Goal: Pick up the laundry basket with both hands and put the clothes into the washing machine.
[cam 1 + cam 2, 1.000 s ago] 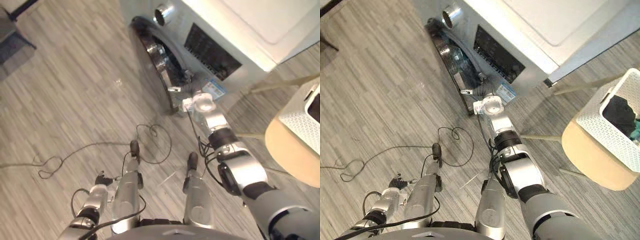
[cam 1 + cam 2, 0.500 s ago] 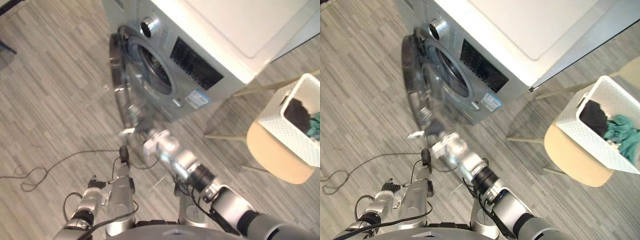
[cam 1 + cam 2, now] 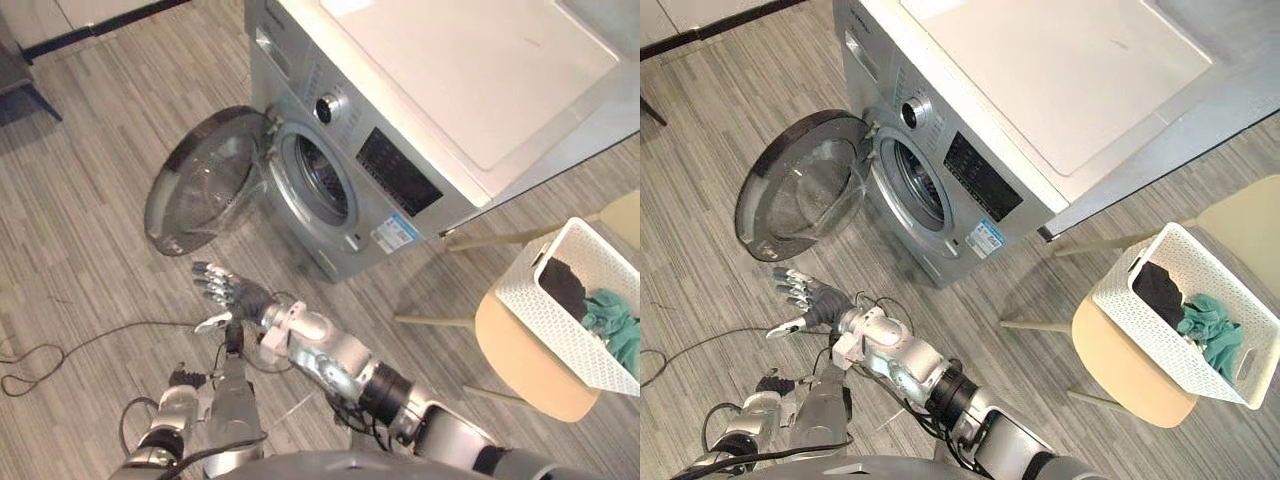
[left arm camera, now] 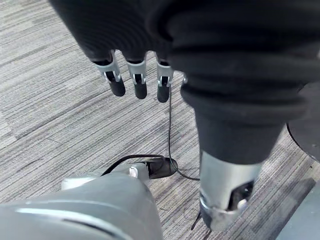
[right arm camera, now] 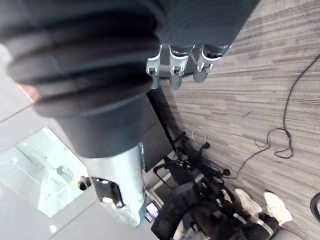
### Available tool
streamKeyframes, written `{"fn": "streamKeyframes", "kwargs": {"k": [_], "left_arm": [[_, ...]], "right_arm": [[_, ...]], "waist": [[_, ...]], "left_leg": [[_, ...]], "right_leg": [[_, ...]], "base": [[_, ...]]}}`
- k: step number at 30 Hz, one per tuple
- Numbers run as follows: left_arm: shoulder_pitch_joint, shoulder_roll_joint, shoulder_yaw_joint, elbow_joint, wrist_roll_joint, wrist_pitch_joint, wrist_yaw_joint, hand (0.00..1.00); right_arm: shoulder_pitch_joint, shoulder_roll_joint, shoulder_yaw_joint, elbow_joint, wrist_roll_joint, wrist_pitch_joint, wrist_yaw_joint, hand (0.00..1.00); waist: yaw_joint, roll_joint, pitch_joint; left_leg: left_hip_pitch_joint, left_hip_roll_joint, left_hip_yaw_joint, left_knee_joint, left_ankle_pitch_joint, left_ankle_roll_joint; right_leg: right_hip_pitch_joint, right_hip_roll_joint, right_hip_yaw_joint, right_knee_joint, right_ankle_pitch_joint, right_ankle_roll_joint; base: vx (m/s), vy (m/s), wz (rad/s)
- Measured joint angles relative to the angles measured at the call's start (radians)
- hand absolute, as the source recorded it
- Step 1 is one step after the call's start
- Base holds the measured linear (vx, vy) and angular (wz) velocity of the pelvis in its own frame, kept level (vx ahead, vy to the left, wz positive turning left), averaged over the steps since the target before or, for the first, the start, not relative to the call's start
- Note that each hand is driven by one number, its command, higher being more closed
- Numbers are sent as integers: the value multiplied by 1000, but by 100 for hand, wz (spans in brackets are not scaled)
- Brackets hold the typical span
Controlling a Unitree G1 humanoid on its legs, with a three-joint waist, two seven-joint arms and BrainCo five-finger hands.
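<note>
The white perforated laundry basket (image 3: 1164,342) sits on a beige chair (image 3: 1122,372) to the right of the washing machine (image 3: 420,120). It holds a black garment (image 3: 1159,289) and teal clothes (image 3: 1211,327). The round door (image 3: 204,181) stands wide open to the left, and the drum opening (image 3: 321,182) is bare. My right hand (image 3: 235,292) hangs open over the floor near the door, fingers (image 5: 172,67) spread, touching nothing. My left hand (image 4: 137,82) is low by my side, fingers relaxed and empty. Both hands are far from the basket.
Grey plank floor (image 3: 90,250) spreads in front of the machine. The chair's pale legs (image 3: 1040,325) reach toward the machine. A dark piece of furniture (image 3: 22,82) stands at the far left. A person's pale shoes (image 5: 272,206) show in the right wrist view.
The door has swung from nearly shut to wide open. My right hand has come off its edge and moved up and away from it, open. The head views have shifted, bringing the basket fully in.
</note>
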Motion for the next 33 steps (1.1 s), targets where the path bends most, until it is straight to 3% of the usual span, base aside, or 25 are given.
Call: {"fn": "streamKeyframes", "kwargs": {"k": [4,7,11,14,17,19,24,28,31,33], "left_arm": [[11,-3,0,9,18,13,-10,0],[16,-12,27,11,24,16,-26,0],[29,-31,55,11,41,18,-50,0],[52,-40,58,12,58,21,-74,0],[67,-58,55,31,68,32,-97,0],[70,-73,32,49,77,36,-109,0],[83,-83,15,68,75,37,-118,0],[92,-80,23,67,68,35,-130,0],[96,-85,60,62,41,24,-130,0],[97,-96,70,58,33,15,-130,0]], "right_arm": [[89,-44,-61,-53,6,-4,-1,0],[181,-89,-182,-103,4,-8,-11,0],[349,-126,-456,-123,-43,-9,-51,0],[444,-150,-673,-118,-184,-7,-107,0],[460,-179,-847,62,-303,7,-152,0],[451,-209,-943,292,-368,45,-180,0],[482,-185,-1055,618,-406,115,-180,0],[510,-150,-1154,771,-407,135,-170,0],[512,-146,-1189,798,-476,142,-170,0],[511,-153,-1213,797,-485,141,-169,0]], "waist": [[-21,0,-32],[-31,-1,-44],[-47,-1,-69],[-63,8,-95],[-84,35,-128],[-93,64,-154],[-110,106,-174],[-110,115,-172],[-111,128,-156],[-113,146,-145]], "left_leg": [[15,5,25,0,-5,-3],[36,8,53,0,-11,-5],[77,7,83,0,-26,-6],[116,7,119,-1,-41,-6],[151,7,145,-6,-60,-4],[165,9,161,-5,-67,-7],[209,26,177,0,-78,-24],[235,46,178,13,-85,-29],[183,80,152,190,-166,-23],[154,83,129,246,-187,-7]], "right_leg": [[-2,5,25,-7,6,1],[5,8,49,-21,16,6],[38,9,76,-51,25,5],[57,9,106,-61,25,11],[77,11,130,-87,32,17],[91,15,143,-109,41,15],[132,31,156,-130,54,12],[172,50,150,-130,46,1],[192,61,142,-111,25,-11],[206,60,122,-97,11,-7]], "base": [[22,-38,-21],[8,-31,-23],[17,-12,-21],[26,-7,-32],[19,-6,-28],[50,-13,-21],[57,-27,-15],[17,-33,1],[-52,-21,9],[-82,-5,31]]}}
